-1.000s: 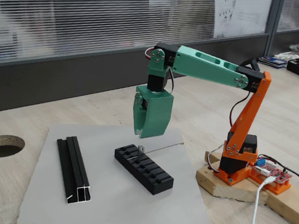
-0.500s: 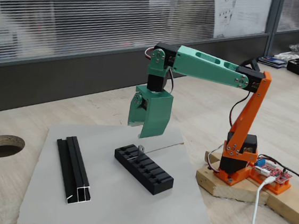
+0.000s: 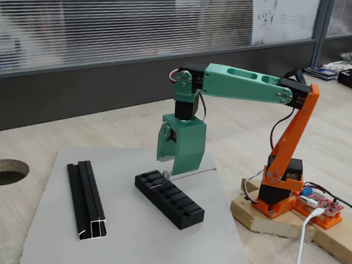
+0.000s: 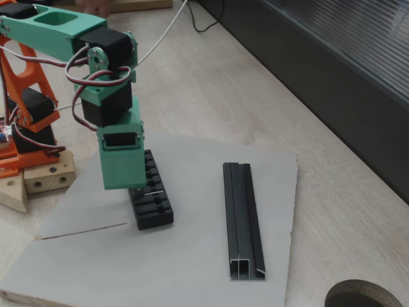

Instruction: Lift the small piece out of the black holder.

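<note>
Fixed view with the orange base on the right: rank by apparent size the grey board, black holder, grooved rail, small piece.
1. grey board, by far the largest.
2-3. grooved rail and black holder: similar length; holder bulkier, rail thinner. Not ranking these.
4. small piece, a tiny tab beneath the green fingers.

The gripper [image 3: 171, 167] and the forearm [image 3: 241, 83] look like matt green plastic with faint printed layering, while the upright link [image 3: 292, 135] is matt orange plastic. The servo housings [image 4: 110, 48] are smooth black plastic with a slight sheen. The black holder [image 3: 169, 199] is matt black, plastic by its look. The small piece [image 3: 166, 174] reads as bare silvery metal. The grooved rail [image 3: 86, 200] is dark with a satin finish, its cut end showing lighter metal. The board [image 3: 176, 249] has a smooth, matt grey face and a rough, chip-textured edge. The worktop [image 3: 1, 240] is pale and smooth, with a fine wood grain, and the base block [image 3: 261, 220] is raw wood.
</note>
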Controlling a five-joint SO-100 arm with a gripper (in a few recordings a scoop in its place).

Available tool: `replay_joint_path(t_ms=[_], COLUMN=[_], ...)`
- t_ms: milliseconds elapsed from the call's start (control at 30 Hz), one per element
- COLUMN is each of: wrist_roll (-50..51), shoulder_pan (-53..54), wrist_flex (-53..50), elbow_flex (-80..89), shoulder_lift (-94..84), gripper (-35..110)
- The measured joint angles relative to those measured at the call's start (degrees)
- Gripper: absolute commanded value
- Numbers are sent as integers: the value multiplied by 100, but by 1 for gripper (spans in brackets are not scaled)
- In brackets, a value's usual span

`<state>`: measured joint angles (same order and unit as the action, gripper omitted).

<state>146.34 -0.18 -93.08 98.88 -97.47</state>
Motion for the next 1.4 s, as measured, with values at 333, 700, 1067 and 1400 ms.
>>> replay_joint_path(t_ms=[333,700,1067,1400], wrist_roll=[-976,-896,-888,-888], shoulder_pan=[369,387,369,396], wrist_flex=[0,0,9,9], elbow_flex=[0,35,35,53], shoulder_lift=[0,141,448,747], gripper=[47,47,47,47])
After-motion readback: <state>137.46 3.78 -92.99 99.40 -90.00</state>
